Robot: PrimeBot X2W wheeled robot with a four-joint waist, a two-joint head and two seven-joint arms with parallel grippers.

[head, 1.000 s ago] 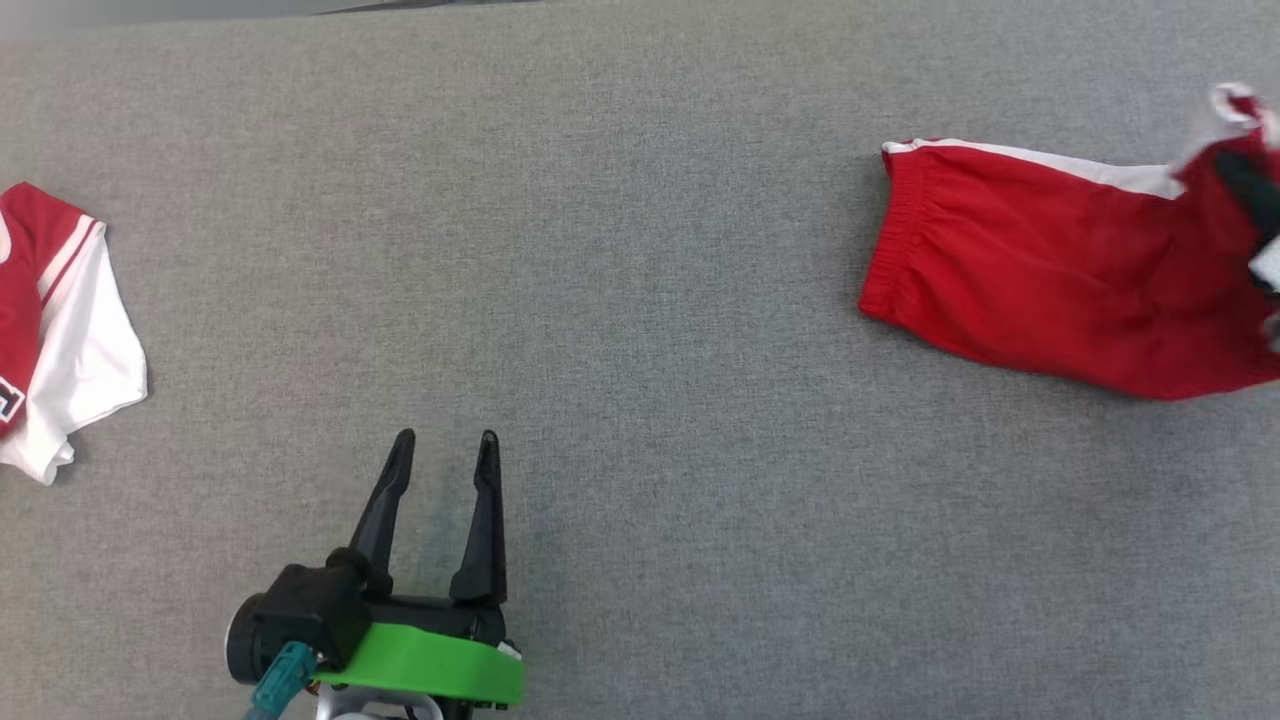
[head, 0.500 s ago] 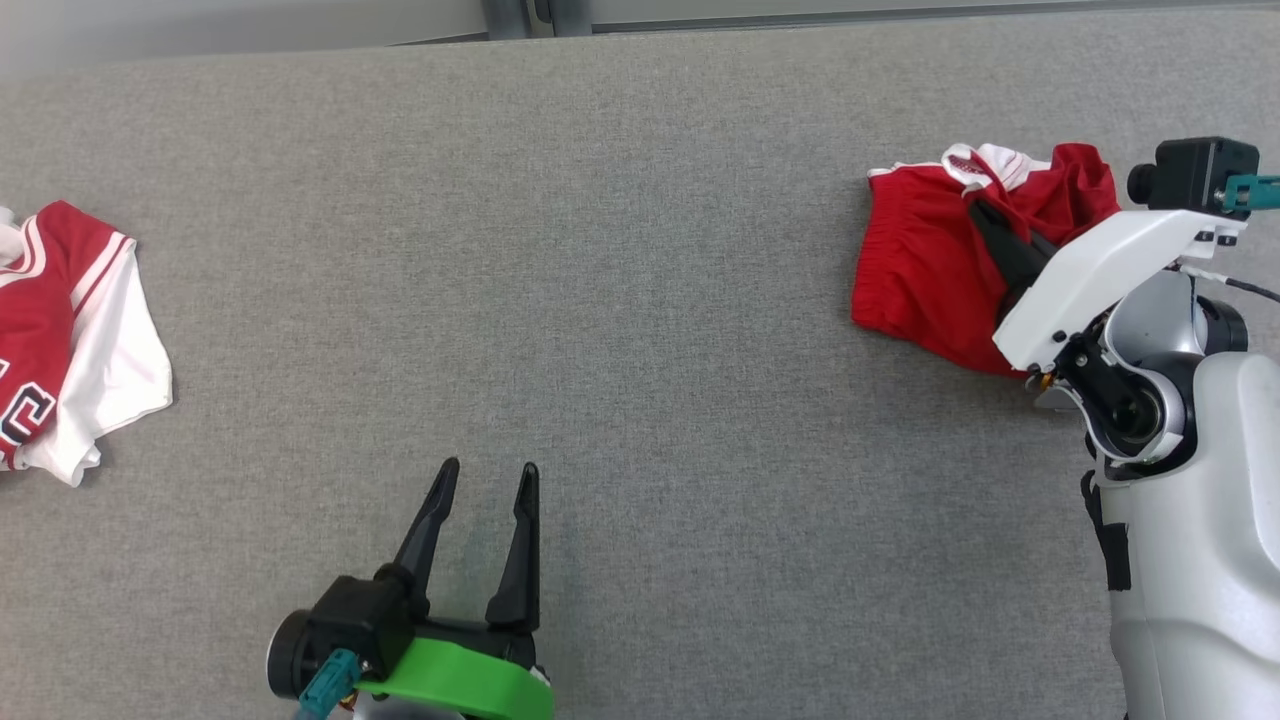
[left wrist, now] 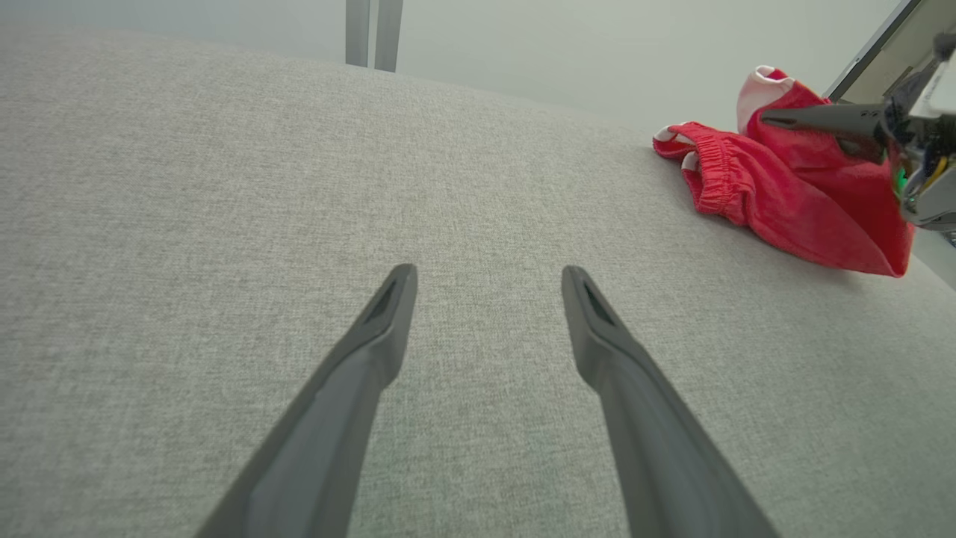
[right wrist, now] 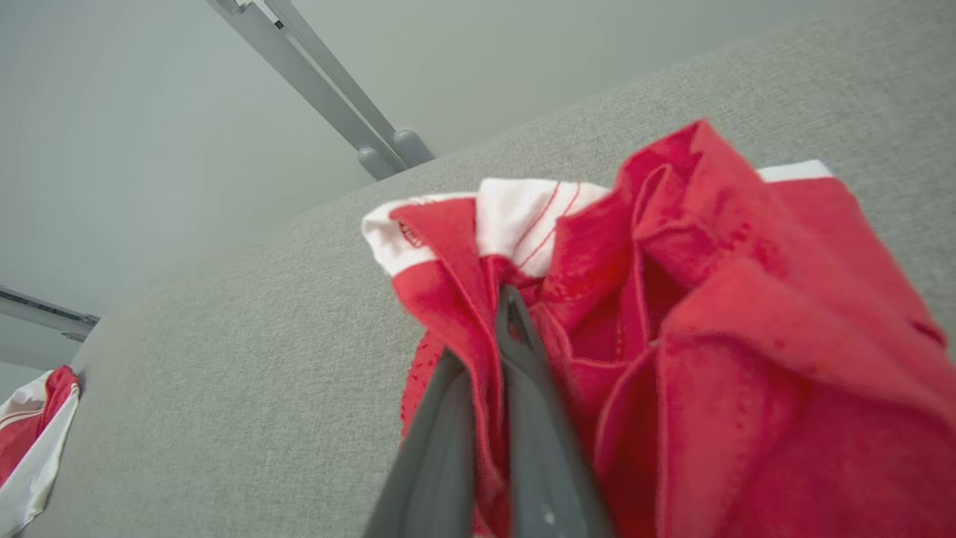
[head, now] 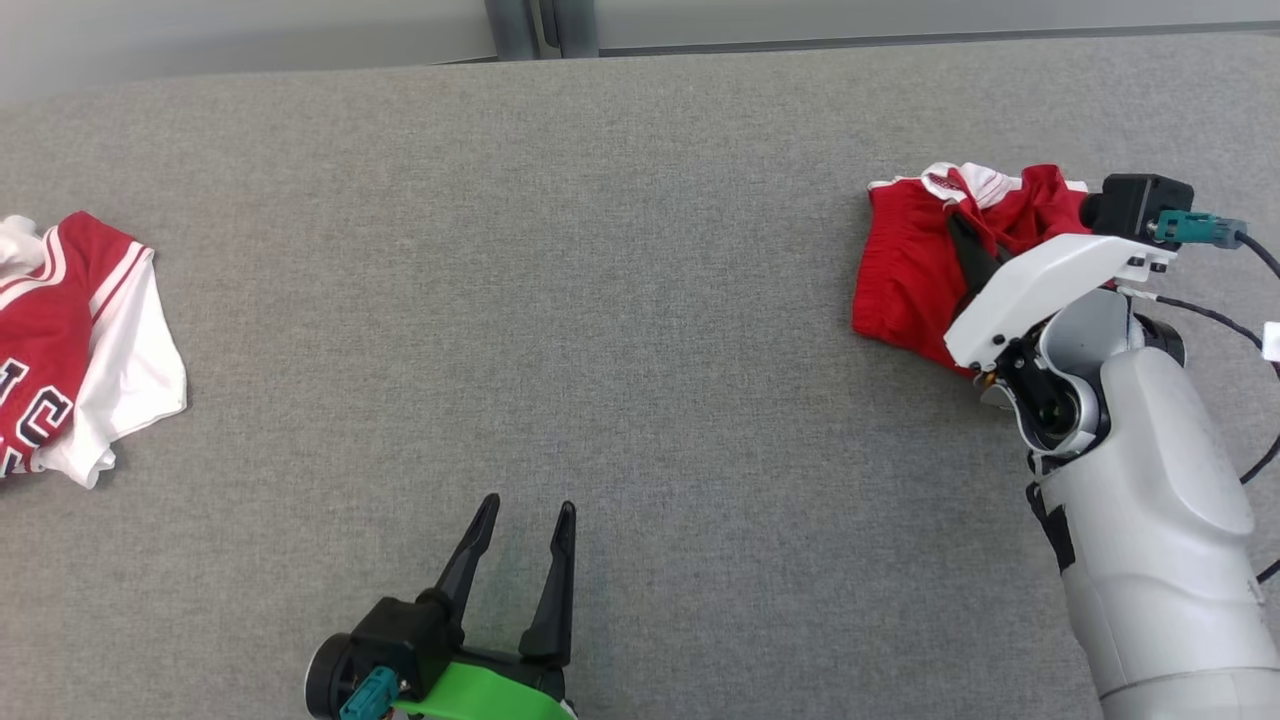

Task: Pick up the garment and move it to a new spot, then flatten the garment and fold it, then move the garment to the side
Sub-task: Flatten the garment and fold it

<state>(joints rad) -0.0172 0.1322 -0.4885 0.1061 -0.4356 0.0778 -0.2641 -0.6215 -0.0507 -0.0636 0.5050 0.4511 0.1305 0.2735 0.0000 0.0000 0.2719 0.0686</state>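
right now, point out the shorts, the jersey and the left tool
shorts (head: 905, 285): head view, red cloth by the waistband
jersey (head: 135, 375): head view, white sleeve
left tool (head: 529, 502): head view, midway between its fingertips
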